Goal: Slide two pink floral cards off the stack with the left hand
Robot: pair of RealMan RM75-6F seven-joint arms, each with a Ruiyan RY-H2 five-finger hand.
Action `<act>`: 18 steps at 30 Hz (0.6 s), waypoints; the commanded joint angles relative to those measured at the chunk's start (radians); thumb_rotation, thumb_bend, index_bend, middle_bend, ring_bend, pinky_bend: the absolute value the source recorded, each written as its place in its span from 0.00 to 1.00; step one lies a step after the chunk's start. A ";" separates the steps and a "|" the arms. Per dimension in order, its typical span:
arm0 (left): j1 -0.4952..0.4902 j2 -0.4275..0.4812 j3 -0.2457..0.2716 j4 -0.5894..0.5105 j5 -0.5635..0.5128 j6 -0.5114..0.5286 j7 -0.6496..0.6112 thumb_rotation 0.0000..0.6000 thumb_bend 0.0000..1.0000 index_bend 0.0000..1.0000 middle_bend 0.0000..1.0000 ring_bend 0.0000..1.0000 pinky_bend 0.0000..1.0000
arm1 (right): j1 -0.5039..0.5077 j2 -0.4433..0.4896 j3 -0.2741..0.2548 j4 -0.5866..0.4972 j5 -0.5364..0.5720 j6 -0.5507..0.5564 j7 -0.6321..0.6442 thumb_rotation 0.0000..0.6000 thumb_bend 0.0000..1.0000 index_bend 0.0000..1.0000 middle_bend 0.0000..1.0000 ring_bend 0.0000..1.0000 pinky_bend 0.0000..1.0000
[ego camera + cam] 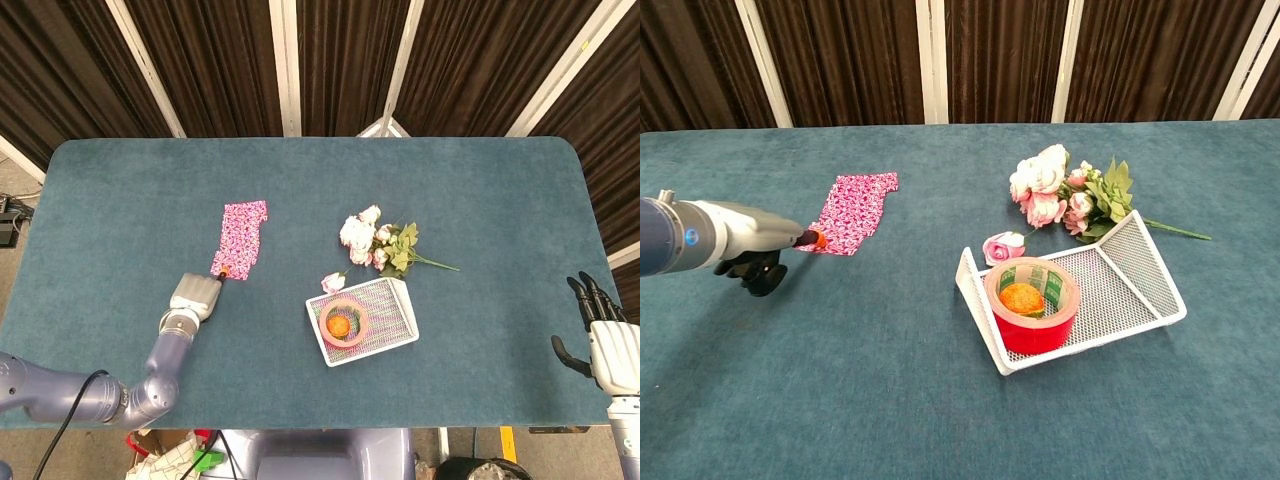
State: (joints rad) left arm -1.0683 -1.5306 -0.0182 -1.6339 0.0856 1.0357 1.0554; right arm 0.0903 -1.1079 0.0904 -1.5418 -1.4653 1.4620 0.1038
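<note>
A stack of pink floral cards lies flat on the blue-green cloth table, left of the middle. The top edge of the stack looks a bit stepped, so the cards are not lined up just right. The robot's left hand is at the near corner of the stack. In the chest view, an orange fingertip sticks out and touches that corner of the cards, while the other dark fingers curl down under the hand. It is not holding anything. To the right of the cards, well apart from them, lies a bunch of pink and white fake flowers with green leaves. One small pink rose lies alone, just beside a white wire mesh tray. Inside the tray sits a red roll of tape, and a small orange ball rests in the hole of the roll. The robot's right hand is far away at the right edge of the table, with its dark fingers spread wide and holding nothing.
</note>
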 commanded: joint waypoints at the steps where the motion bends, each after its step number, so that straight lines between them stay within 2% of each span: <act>1: -0.006 0.016 0.012 -0.034 -0.030 0.016 0.021 1.00 0.97 0.00 0.81 0.77 0.68 | 0.000 0.000 0.000 0.000 -0.001 0.001 0.000 1.00 0.37 0.00 0.05 0.13 0.25; 18: -0.039 0.098 0.034 -0.250 -0.120 0.102 0.073 1.00 0.98 0.00 0.81 0.77 0.68 | -0.002 0.001 -0.001 -0.003 -0.005 0.004 0.000 1.00 0.37 0.00 0.05 0.13 0.25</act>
State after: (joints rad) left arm -1.1027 -1.4411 0.0146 -1.8698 -0.0282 1.1269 1.1240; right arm 0.0887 -1.1072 0.0895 -1.5444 -1.4708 1.4661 0.1034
